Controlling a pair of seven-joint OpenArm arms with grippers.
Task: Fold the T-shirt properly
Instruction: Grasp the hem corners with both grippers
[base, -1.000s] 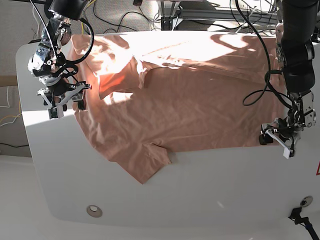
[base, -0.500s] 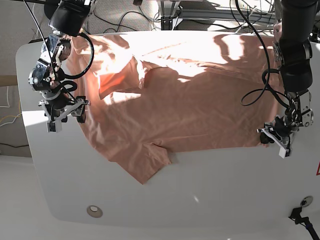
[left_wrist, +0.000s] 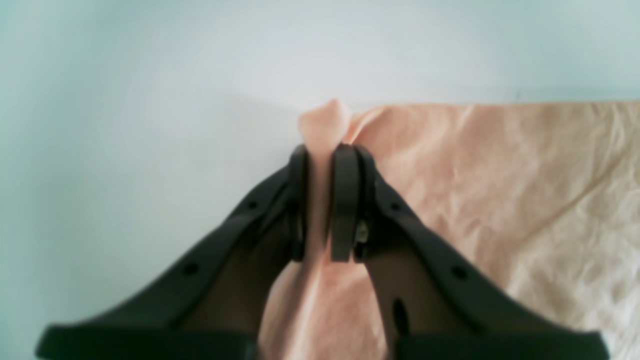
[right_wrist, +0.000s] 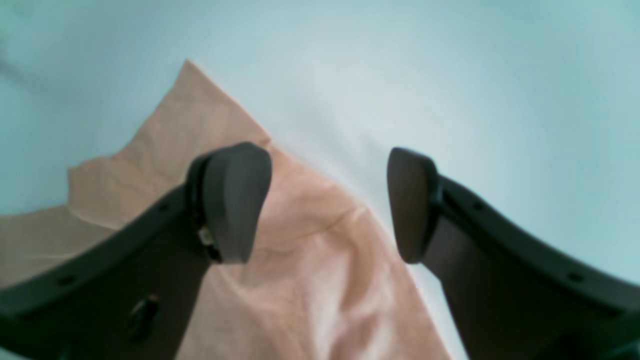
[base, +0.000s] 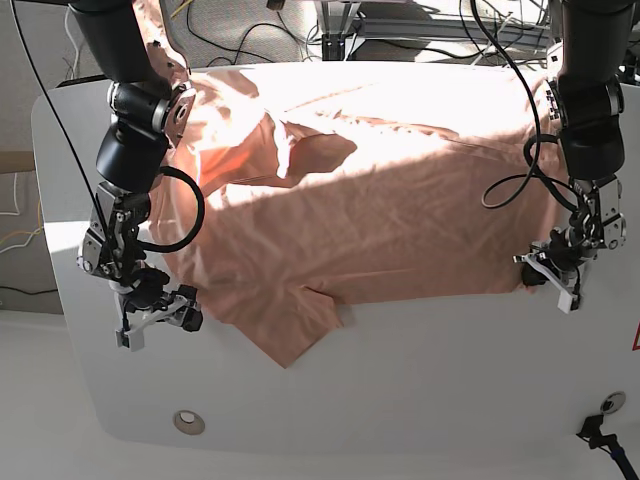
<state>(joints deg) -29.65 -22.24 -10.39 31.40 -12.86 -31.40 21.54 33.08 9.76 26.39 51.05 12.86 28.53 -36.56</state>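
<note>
The salmon-pink T-shirt (base: 380, 220) lies spread and wrinkled on the white table (base: 400, 400). My left gripper (base: 553, 276) is at the shirt's near right corner. In the left wrist view it (left_wrist: 320, 150) is shut on a pinched-up fold of that corner of the shirt (left_wrist: 475, 165). My right gripper (base: 158, 322) is at the shirt's near left edge, low to the table. In the right wrist view it (right_wrist: 322, 200) is open and holds nothing. One finger (right_wrist: 235, 200) is over the shirt (right_wrist: 300, 280) and the other is over bare table.
A sleeve (base: 295, 335) sticks out toward the table's front. Fabric is folded over near the neck (base: 290, 150). Round fittings sit in the table at the front left (base: 187, 422) and front right (base: 612, 402). Cables hang behind the table.
My right arm has swung from the shirt's far left edge down to its near left edge. My left gripper has edged slightly inward at the right corner.
</note>
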